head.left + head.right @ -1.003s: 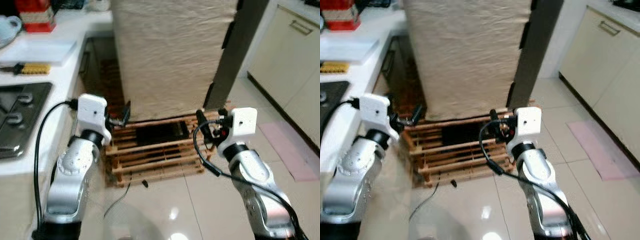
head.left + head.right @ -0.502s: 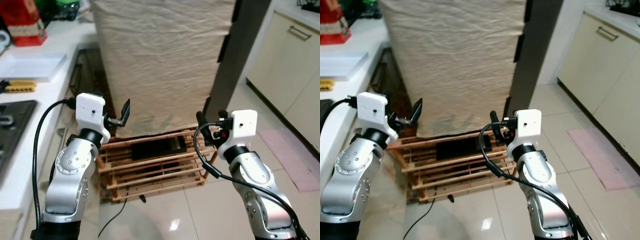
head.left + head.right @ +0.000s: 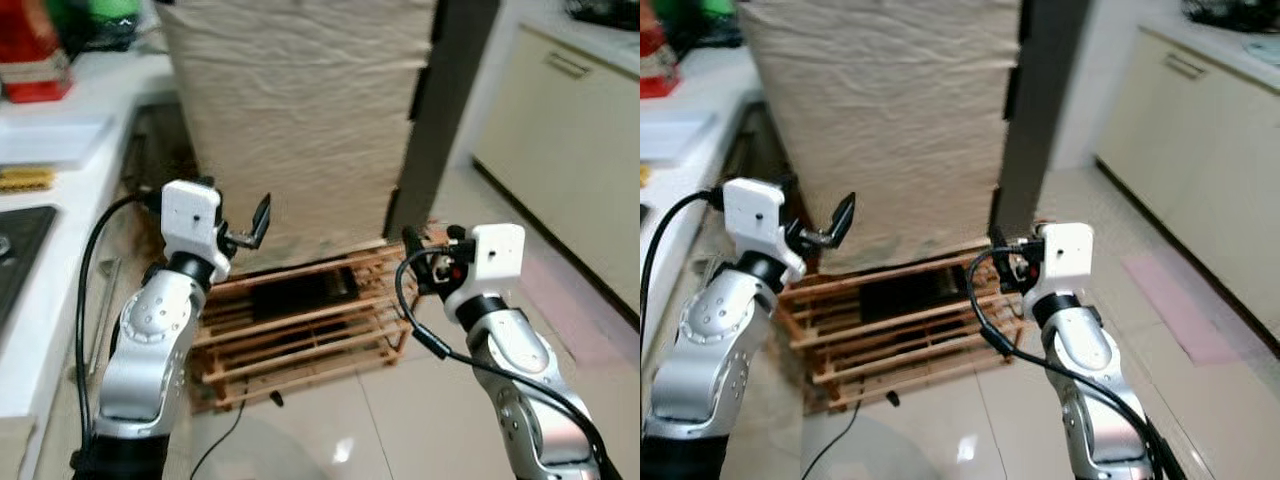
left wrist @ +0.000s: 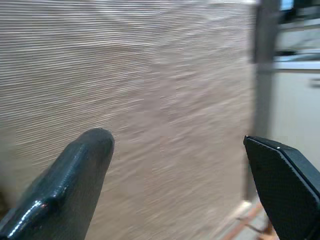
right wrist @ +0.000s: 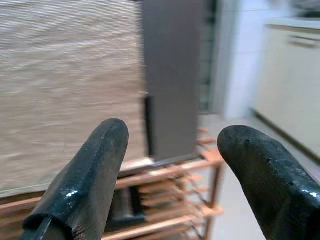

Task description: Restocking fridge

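Note:
The fridge (image 3: 300,120) stands straight ahead, draped in a creased beige cloth, with a dark grey side panel (image 3: 445,100) showing on its right. It rests on a wooden slatted pallet (image 3: 300,330). My left gripper (image 4: 180,150) is raised in front of the cloth, open, with nothing between its fingers. My right gripper (image 5: 172,140) is held lower, near the pallet's right corner and the grey panel, also open and holding nothing. Both grippers are short of the fridge and touch nothing.
A white counter (image 3: 60,160) runs along the left with a red box (image 3: 35,60), a yellow brush (image 3: 25,178) and a hob (image 3: 15,250). Cream cabinets (image 3: 570,130) line the right. A black cable (image 3: 240,420) trails over the glossy tiled floor below the pallet.
The whole picture has shifted, so the camera moved: the fridge sits more to the left and the counter shows less. Both arms hold much the same raised pose, fingers still apart.

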### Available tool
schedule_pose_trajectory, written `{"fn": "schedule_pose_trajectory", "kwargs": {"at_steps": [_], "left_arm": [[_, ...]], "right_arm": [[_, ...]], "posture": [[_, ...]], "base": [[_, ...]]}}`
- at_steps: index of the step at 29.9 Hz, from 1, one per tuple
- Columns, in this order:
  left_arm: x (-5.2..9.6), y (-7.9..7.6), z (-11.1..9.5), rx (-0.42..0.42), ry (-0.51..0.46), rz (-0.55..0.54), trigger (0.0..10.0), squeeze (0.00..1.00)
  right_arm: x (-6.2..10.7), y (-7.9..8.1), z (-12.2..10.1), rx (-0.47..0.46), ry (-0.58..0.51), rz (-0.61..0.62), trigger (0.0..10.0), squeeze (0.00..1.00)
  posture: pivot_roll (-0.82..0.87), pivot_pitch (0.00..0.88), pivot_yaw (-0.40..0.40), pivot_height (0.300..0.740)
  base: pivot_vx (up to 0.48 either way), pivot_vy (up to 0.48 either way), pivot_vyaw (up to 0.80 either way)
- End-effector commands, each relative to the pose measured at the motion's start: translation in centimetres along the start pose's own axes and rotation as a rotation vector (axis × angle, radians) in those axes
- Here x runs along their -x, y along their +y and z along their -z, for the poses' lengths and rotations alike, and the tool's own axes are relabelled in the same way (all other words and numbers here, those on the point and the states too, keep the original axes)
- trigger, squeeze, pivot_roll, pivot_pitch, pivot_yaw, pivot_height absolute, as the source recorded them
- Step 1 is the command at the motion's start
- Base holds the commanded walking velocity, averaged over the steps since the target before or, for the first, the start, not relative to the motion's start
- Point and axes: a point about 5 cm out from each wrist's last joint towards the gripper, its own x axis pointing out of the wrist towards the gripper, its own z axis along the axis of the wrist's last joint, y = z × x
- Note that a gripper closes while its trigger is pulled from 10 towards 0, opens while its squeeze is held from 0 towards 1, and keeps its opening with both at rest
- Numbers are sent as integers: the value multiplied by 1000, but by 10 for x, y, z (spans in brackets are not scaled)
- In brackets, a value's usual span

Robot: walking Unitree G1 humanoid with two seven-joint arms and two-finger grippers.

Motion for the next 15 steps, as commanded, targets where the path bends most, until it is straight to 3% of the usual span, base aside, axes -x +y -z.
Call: {"fn": "schedule_pose_trajectory", "kwargs": {"at_steps": [1, 4, 7, 9, 11, 15], "left_arm": [[-1, 1, 0, -4, -2, 8, 10000, 0], [-3, -5, -2, -42, -7, 42, 10000, 0], [-3, -6, -3, -71, -10, 50, 10000, 0], [-4, -6, -2, -58, -3, 50, 10000, 0], [-4, -5, 0, 5, 9, 43, 10000, 0], [-4, -2, -1, -10, 10, 43, 10000, 0]], "right_arm": [[1, 2, -4, -9, -14, 0, 10000, 0], [2, 2, -4, -5, -21, 13, 10000, 0], [2, 1, -4, -5, -20, 19, 10000, 0], [2, 1, -3, -7, -20, 24, 10000, 0], [2, 0, -4, -9, -24, 32, 10000, 0], [2, 0, -4, -14, -28, 39, 10000, 0]], "posture": [[0, 0, 20, 740], [-2, 0, 27, 740], [-2, 0, 34, 740], [-1, 0, 39, 740], [-1, 0, 44, 740], [3, 0, 46, 740]], "base": [[0, 334, -800], [0, 0, 0], [0, -480, 0], [0, -480, 0], [0, 0, 0], [0, 0, 0]]}}
